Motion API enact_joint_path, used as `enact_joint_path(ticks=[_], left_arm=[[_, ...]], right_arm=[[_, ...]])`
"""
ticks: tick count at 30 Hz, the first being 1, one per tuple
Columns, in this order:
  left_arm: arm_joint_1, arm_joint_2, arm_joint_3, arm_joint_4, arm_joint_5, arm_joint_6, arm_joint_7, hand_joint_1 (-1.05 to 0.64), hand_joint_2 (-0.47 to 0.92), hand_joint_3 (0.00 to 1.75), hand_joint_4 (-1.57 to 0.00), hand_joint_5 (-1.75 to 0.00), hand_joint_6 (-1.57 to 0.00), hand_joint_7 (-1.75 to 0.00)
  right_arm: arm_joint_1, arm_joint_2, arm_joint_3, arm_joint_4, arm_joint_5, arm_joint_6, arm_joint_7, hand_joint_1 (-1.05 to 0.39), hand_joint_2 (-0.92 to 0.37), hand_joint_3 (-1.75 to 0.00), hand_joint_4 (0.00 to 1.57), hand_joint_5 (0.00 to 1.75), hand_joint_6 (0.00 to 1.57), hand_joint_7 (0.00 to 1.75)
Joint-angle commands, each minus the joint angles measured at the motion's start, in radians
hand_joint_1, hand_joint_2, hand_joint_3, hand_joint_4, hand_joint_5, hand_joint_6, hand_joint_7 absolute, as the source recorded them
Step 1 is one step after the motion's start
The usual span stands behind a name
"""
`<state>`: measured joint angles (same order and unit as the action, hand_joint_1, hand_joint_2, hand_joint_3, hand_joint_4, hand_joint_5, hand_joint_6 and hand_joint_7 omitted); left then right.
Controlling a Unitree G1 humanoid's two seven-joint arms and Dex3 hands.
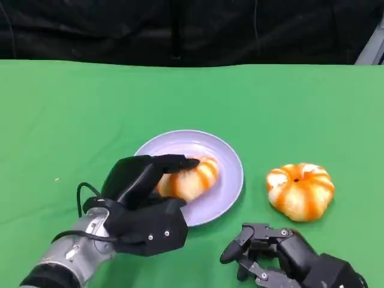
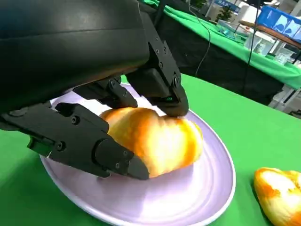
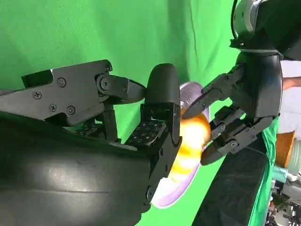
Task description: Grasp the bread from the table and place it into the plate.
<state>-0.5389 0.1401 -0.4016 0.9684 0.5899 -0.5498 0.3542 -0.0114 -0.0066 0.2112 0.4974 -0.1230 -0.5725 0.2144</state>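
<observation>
A desk covered in bright green cloth [image 1: 72,120] stood before the robot, with a black curtain behind its far edge. Near the middle of the desk lay a round, pale lilac plate [image 1: 225,157]. On the plate rested a glossy, golden-orange striped bread roll [image 1: 195,179], sitting toward the side of the plate nearest the robot's left arm.

The left robot hand [image 1: 147,201], black with a silver forearm, reached over the near rim of the plate. Its fingers [image 2: 94,146] were curled around the bread roll, one set pressing against the near side of the roll and another arching over its top, so the hand had hold of the roll while the roll sat on the plate. The left wrist view showed this closely: the roll [image 2: 157,139] lay on the plate's lilac surface [image 2: 202,197] with black fingers touching it on two sides.

To the right of the plate, apart from it, a second bread [image 1: 300,191] lay on the green cloth, round and pumpkin-shaped with orange and cream stripes.

The right robot hand [image 1: 267,252] rested low near the robot's edge of the desk, just in front of the pumpkin-shaped bread and not touching it. Its fingers were closed and it held nothing.
</observation>
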Motion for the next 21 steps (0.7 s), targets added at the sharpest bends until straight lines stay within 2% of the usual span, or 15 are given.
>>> enact_joint_path(ticks=[1, 6, 21], left_arm=[[-0.005, 0.021, 0.008, 0.007, -0.009, -0.012, 0.001, -0.53, 0.92, 0.39, -0.72, -0.01, -0.61, 0.00], [0.001, 0.032, 0.012, -0.003, -0.012, -0.041, 0.001, -0.67, 0.92, 0.55, -0.66, -0.01, -0.55, 0.00], [0.012, 0.057, 0.016, -0.045, -0.016, -0.054, -0.037, -0.86, 0.92, 0.74, -0.56, 0.00, -0.46, 0.00]], right_arm=[[0.000, -0.008, -0.004, -0.001, 0.005, -0.003, -0.006, -0.11, -0.92, -0.47, 0.70, 1.45, 0.78, 1.04], [0.001, -0.005, -0.006, 0.004, 0.011, -0.008, -0.004, -0.11, -0.92, -0.47, 0.70, 1.47, 0.79, 1.04], [-0.011, -0.011, -0.005, 0.033, 0.001, -0.029, -0.009, -0.14, -0.92, -0.46, 0.70, 1.47, 0.80, 1.02]])
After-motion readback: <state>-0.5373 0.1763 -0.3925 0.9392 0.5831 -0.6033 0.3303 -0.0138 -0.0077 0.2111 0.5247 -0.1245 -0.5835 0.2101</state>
